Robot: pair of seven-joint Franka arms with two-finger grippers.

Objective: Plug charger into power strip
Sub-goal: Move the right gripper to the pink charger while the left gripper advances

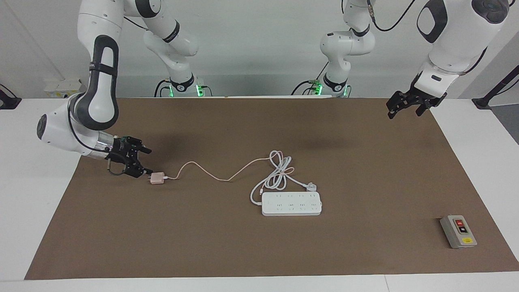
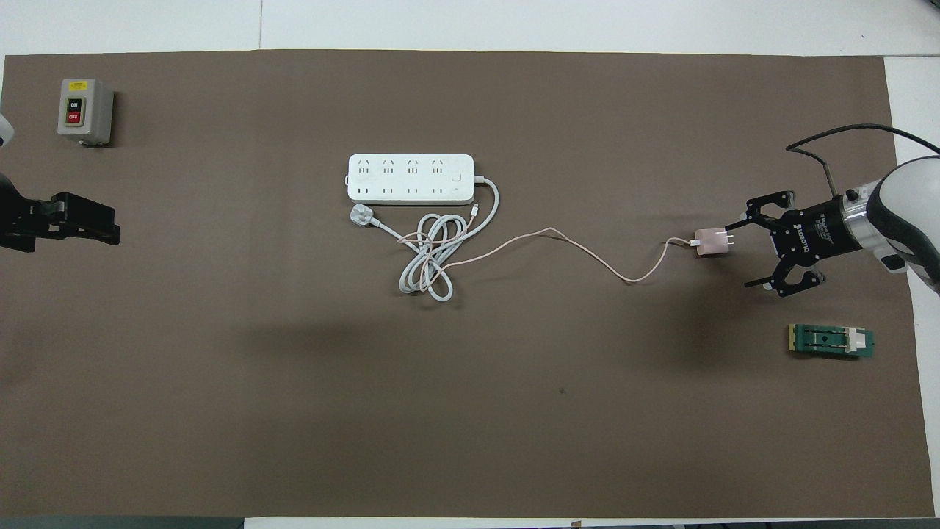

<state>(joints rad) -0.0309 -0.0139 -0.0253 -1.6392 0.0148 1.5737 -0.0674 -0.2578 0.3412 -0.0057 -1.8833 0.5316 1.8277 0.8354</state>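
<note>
At left of the facing frame, the right gripper (image 1: 146,162) reaches, jaws apart, beside the charger (image 1: 157,178). The power strip (image 1: 291,203) lies centre frame. At upper right, the left gripper (image 1: 405,108) waits, jaws apart.

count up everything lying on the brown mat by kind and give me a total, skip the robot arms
Power strip with its coiled white cord: 1, power strip
Pink charger with its cable: 1, charger
Grey button box with red and black buttons: 1, button box
Green clip-like block on a yellow base: 1, green block
Total: 4
</note>
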